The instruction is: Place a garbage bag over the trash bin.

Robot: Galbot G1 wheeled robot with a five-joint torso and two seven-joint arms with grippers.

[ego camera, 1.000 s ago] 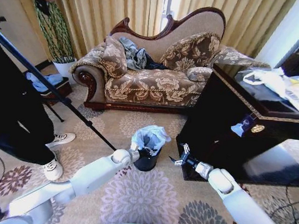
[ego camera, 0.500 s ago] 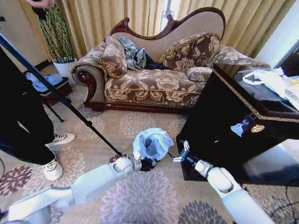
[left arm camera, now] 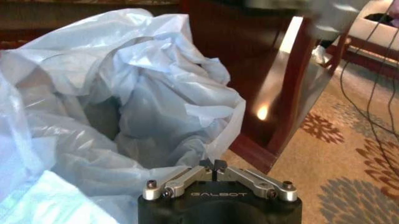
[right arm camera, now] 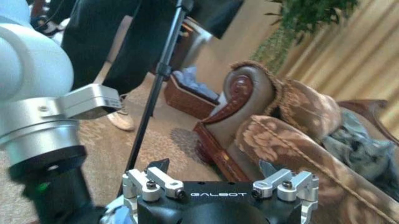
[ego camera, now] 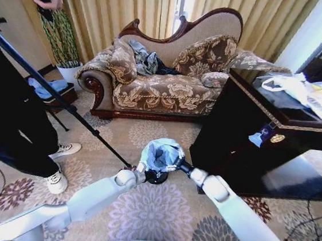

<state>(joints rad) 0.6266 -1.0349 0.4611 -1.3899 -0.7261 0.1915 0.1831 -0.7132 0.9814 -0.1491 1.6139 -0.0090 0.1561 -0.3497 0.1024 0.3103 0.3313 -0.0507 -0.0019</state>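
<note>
On the patterned carpet between the sofa and the dark wooden cabinet stands the trash bin, with the garbage bag billowed over its top, so that just a dark sliver of the bin shows beneath the pale blue plastic. The main risk, as I judge it, is that the thin film slips or tears: the left gripper has its jaws pinched shut at the near edge of the bag, apparently on a fold of plastic, and a hard pull could rip the film or tip the light bin. A second risk is that the bag's mouth collapses into the bin rather than folding over the rim, since the plastic lies bunched and crumpled inside. The left arm reaches forward from the near left, its wrist just beside the bin's near-left side. The right arm stretches in from the near right, its wrist at the bag's right edge; the right gripper holds its jaws spread apart with nothing between them, facing toward the sofa arm and a tripod leg.
</note>
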